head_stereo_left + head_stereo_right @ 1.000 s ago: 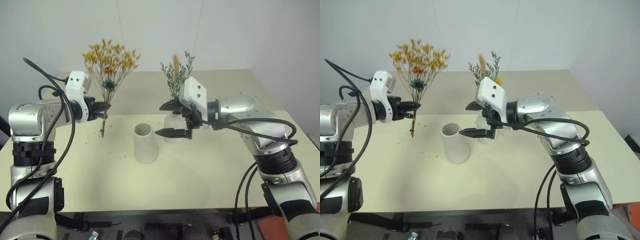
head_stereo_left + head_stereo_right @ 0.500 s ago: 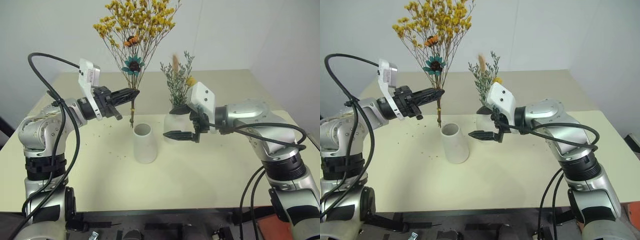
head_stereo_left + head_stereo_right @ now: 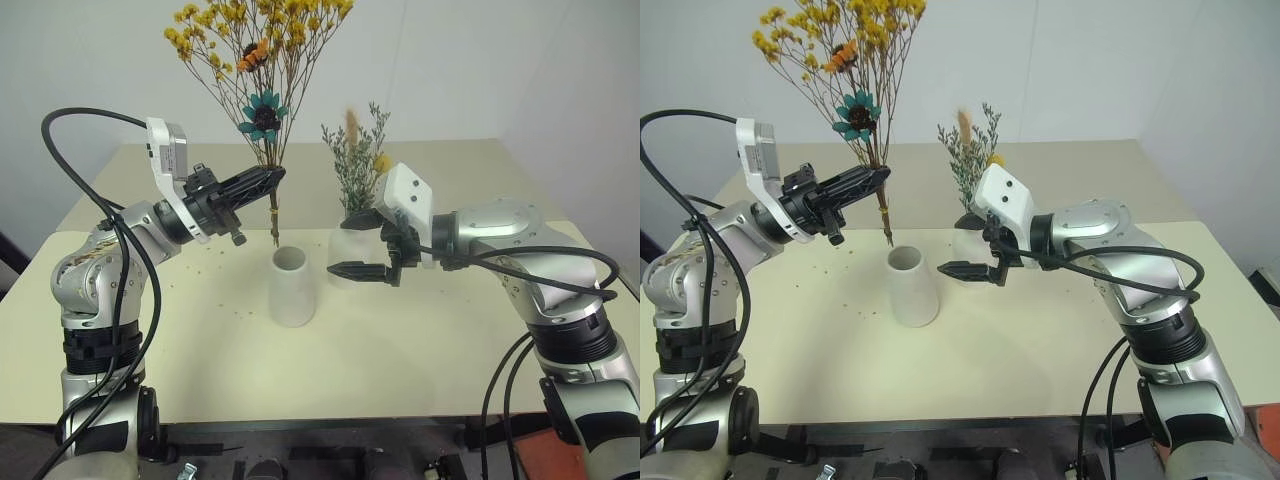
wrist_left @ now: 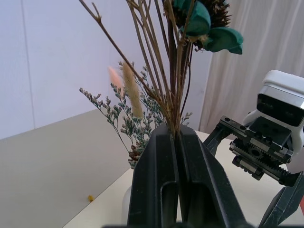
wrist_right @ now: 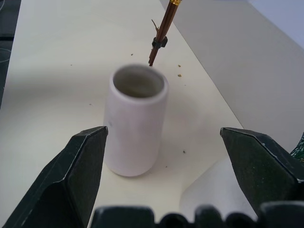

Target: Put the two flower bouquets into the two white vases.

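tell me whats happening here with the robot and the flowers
The robot is putting dried bouquets into white vases on a table. Its left gripper is shut on the stems of the yellow bouquet, held upright with the stem ends just above the mouth of the narrow vase, not yet inside. The green-sprigged bouquet already stands in the wide vase. The right gripper hovers open beside that vase, holding nothing.

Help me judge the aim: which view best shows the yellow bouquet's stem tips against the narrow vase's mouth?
The right wrist view: the stem tips hang just beyond the narrow vase rim, not yet inside. The eye views show the stems above the mouth from the front, so depth is unclear. The left wrist view shows stems pinched in the left claw.
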